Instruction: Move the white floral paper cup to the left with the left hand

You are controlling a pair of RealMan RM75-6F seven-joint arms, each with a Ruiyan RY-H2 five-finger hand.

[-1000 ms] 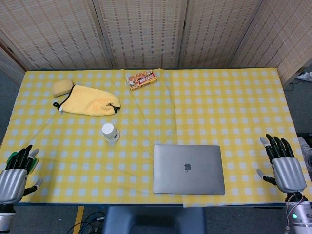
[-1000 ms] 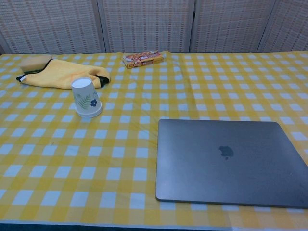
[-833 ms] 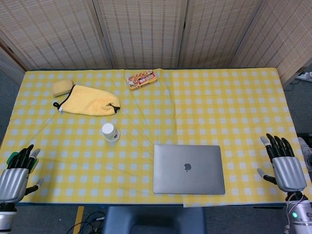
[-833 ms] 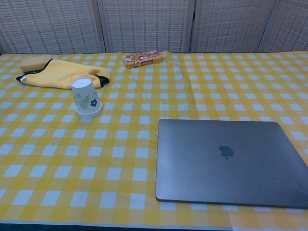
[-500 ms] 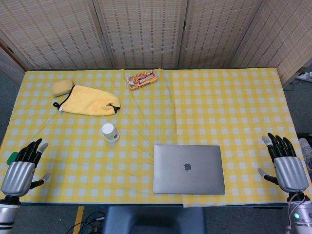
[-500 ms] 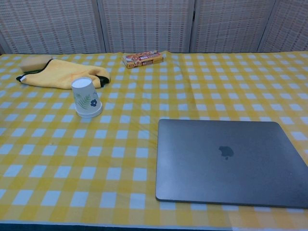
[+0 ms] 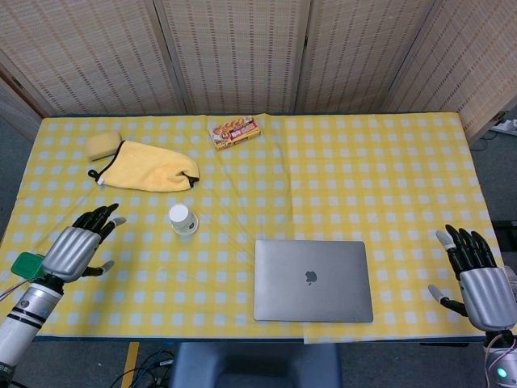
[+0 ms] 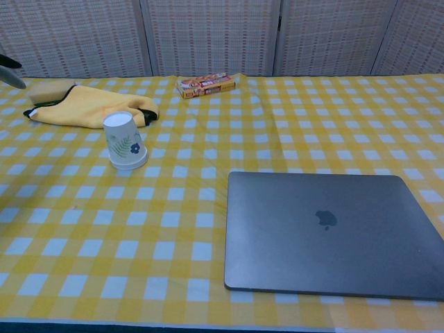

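You are hovering your left hand [image 7: 77, 249], fingers apart and holding nothing, over the yellow checked tablecloth [image 7: 388, 186] near the upside-down white floral paper cup [image 7: 182, 218], and a careless sideways reach is risking tipping that light cup over.

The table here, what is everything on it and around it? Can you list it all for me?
Paper cup: one, white with a floral print, upside down, left of centre.
Cloth: one, yellow, far left, behind the cup.
Sponge: one, yellow, touching the cloth's far left end.
Snack box: one, orange, far edge, middle.
Laptop: one, grey, closed, near edge.
Tablecloth: one, yellow and white check.
Screens: woven, beige, behind the table.
Left hand: open, left of the cup, apart from it.
Right hand: open, near right corner.
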